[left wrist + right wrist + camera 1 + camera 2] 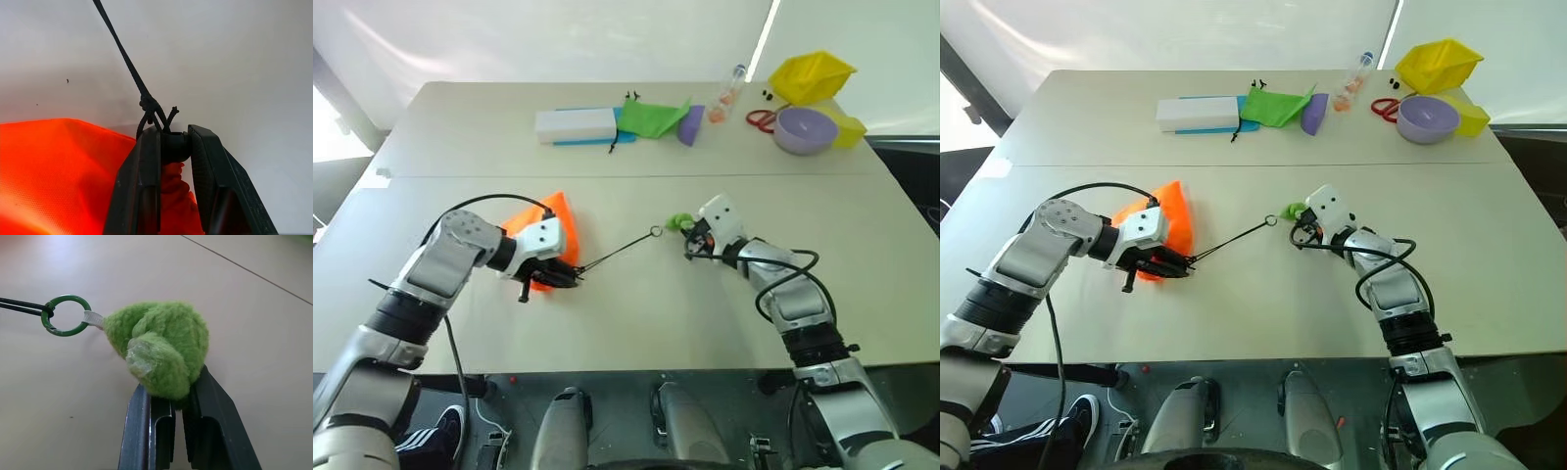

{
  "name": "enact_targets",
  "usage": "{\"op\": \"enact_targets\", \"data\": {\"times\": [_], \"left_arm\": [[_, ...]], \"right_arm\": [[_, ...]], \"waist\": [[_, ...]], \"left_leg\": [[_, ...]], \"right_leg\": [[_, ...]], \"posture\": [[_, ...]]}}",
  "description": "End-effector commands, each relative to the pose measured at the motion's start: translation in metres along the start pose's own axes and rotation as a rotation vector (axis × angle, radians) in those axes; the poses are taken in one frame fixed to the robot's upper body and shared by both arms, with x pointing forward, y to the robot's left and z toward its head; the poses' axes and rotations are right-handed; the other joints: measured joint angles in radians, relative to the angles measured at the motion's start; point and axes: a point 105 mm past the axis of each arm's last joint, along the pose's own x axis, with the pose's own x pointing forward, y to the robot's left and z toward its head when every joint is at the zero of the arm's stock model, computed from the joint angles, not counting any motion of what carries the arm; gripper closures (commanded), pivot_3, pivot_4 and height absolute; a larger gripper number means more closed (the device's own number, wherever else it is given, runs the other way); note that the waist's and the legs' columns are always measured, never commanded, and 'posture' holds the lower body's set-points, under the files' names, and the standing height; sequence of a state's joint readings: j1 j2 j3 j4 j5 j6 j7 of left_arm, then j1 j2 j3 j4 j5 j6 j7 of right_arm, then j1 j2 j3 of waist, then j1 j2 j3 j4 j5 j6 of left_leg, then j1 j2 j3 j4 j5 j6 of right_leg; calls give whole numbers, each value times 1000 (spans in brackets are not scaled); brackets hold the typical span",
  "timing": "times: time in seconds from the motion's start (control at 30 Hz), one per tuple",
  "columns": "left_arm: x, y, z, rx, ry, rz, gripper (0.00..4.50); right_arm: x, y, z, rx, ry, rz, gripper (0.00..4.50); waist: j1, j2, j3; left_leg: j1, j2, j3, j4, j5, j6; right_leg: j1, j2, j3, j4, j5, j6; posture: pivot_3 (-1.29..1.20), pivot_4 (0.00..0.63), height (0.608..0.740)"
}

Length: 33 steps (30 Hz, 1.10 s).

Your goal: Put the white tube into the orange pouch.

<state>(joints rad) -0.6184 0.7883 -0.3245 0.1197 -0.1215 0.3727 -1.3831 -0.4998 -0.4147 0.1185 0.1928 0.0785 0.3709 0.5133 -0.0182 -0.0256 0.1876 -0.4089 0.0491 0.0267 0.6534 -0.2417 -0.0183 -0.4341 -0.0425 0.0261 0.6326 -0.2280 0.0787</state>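
The orange pouch [551, 235] lies on the near part of the tabletop [636, 323], its neck bunched and gathered shut. The left pincer [570, 276] is clamped on the black cord stopper [173, 147] at the pouch's mouth, jaws nearly closed around it. From there the dark cord [617, 252] is stretched taut across to the green ring [65, 315]. The green fuzzy pompom [159, 347] tied to that ring is pinched by the right pincer [692, 242], jaws shut tight on it. The drawstring is judged to be in the course of being pulled closed, so the task looks near its end. The white tube is not seen on the tabletop; it is presumed to be inside the pouch, though the contents are hidden by the fabric and this cannot be confirmed.

At the far edge, well apart from the pouch, the long white box [576, 124] is set beside the green fabric pouch [651, 117]. The clear bottle [726, 98] holds orange contents. The purple bowl [806, 129] looks empty, as does the yellow box [811, 76] behind it.
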Motion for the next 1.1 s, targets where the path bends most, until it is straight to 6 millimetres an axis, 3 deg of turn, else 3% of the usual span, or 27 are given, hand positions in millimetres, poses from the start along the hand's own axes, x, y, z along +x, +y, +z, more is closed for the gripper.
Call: {"op": "enact_targets", "data": {"times": [0.03,0.23,0.33,0.43,0.53,0.63,0.67,0.83,0.97,1.1], "left_arm": [[-16,0,-10,-27,18,24,3747],[-12,0,-8,-100,-31,28,3747],[-4,6,5,-142,-123,44,2810],[1,9,17,-97,-190,64,1354],[-2,7,27,-122,-256,34,0],[-8,8,35,-90,-318,37,0],[-12,11,36,-88,-333,53,0],[-28,26,36,-64,-356,140,0],[-53,49,48,-74,-484,278,0],[-66,60,42,-86,-516,376,0]], "right_arm": [[-17,-47,5,-40,6,-189,4500],[-16,-50,7,-64,-2,-192,4500],[-11,-17,13,-1,-44,-30,4500],[-12,12,17,51,-76,106,3402],[-15,20,17,58,-71,142,1811],[-20,21,19,58,-70,160,346],[-22,21,18,29,-59,170,69],[-30,14,19,-31,-52,167,69],[-48,12,42,-6,-172,218,69],[-57,4,55,1,-259,211,69]], "waist": [[0,0,0],[0,0,0],[2,0,0],[4,0,0],[1,0,0],[-1,0,0],[0,0,0],[2,0,0],[5,0,0],[2,0,0]], "left_leg": [[0,0,0,0,0,0],[0,0,0,0,0,0],[0,0,0,0,0,0],[0,0,0,0,0,0],[0,0,0,0,0,0],[0,0,0,0,0,0],[0,0,0,1,0,0],[0,0,0,0,0,0],[0,0,0,0,0,0],[0,0,0,0,0,0]], "right_leg": [[0,0,0,0,0,0],[0,0,0,0,0,0],[0,0,0,0,0,0],[0,0,0,0,0,1],[0,0,0,0,0,1],[0,0,0,0,0,0],[0,0,0,1,0,0],[0,0,0,1,0,0],[0,0,0,0,0,0],[0,0,0,0,1,2]], "posture": [[0,150,740],[0,150,740],[0,150,740],[0,150,740],[0,150,740],[0,150,740],[0,150,740],[0,150,740],[0,150,740],[0,150,740]]}}
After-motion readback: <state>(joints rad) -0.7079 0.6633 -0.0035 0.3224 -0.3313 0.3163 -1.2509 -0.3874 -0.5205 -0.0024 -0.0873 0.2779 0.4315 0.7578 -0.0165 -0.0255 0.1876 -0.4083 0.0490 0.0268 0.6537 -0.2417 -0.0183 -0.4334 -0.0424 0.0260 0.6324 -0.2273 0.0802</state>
